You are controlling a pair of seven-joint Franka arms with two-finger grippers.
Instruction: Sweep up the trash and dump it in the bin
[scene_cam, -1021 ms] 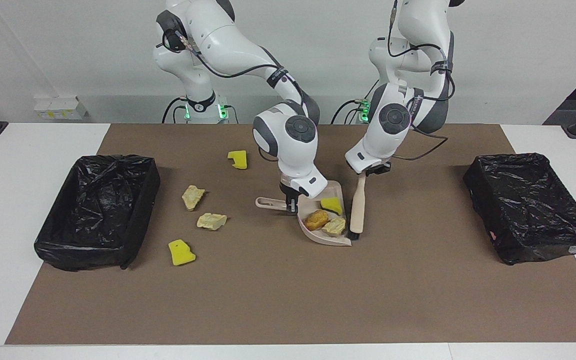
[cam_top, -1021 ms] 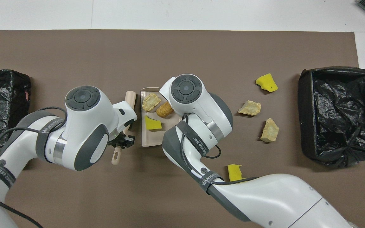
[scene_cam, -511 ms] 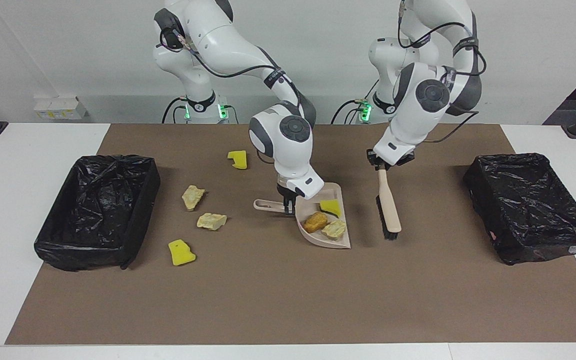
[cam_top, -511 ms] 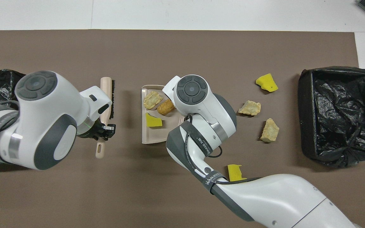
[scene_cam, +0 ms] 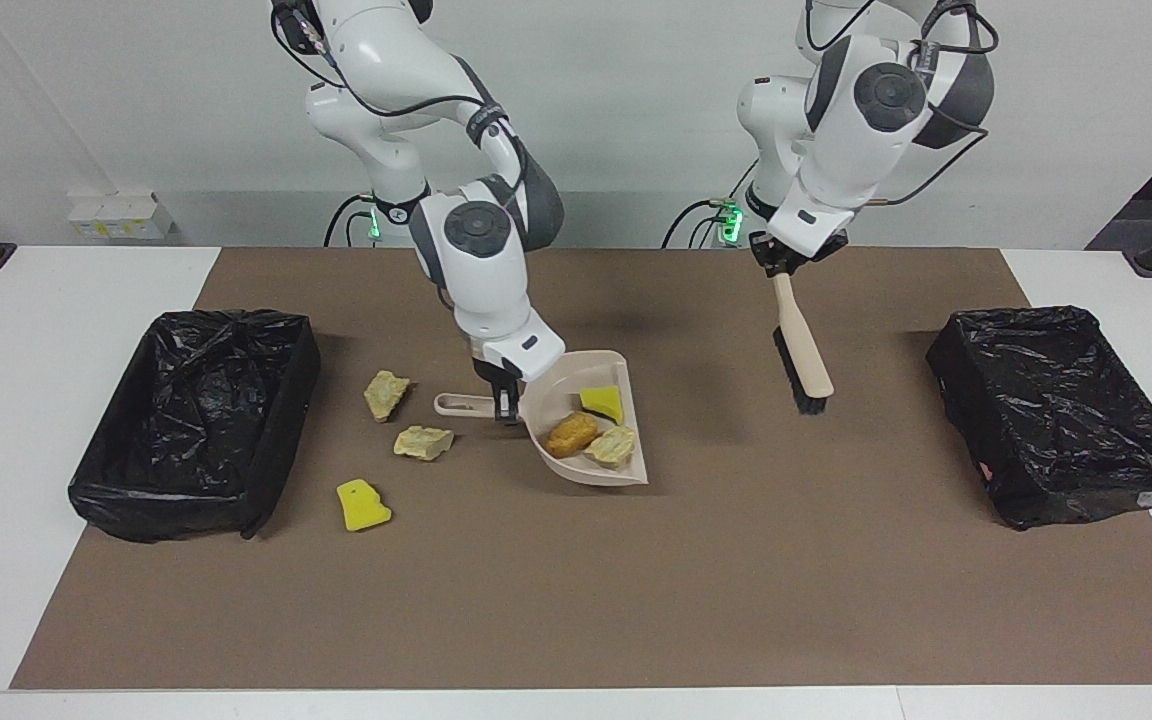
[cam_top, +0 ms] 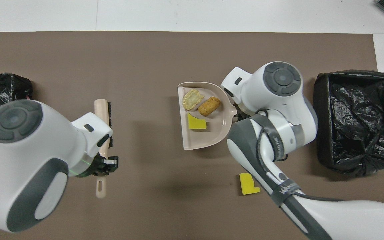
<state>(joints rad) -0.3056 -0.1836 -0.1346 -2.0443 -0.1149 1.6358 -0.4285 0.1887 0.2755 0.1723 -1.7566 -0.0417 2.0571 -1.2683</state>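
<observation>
I am working at a white desk (scene_cam: 56,300) covered by a broad brown paper mat (scene_cam: 576,590), with a plain pale wall (scene_cam: 636,120) rising at my end of it. Two shallow bins lined with crinkled black plastic are sitting on the mat: one (scene_cam: 194,420) at my right arm's end, one (scene_cam: 1061,410) at my left arm's end.

My right gripper (scene_cam: 503,392) is clamping the handle of a beige plastic dustpan (scene_cam: 591,472), holding it raised over the middle of the mat. In it are lying three pieces of the trash: an orange-brown bready lump (scene_cam: 573,434), a pale beige crumbly chunk (scene_cam: 612,446) and a bright yellow sponge piece (scene_cam: 602,402).

My left gripper (scene_cam: 783,262) is closed on the pale wooden handle of a black-bristled brush (scene_cam: 804,355), hanging it in the air over the mat.

Loose on the mat between the dustpan and my right arm's bin are lying two more beige chunks (scene_cam: 387,393) (scene_cam: 423,441) and a yellow sponge piece (scene_cam: 362,505); another yellow piece (cam_top: 248,183) is lying nearer to me.
</observation>
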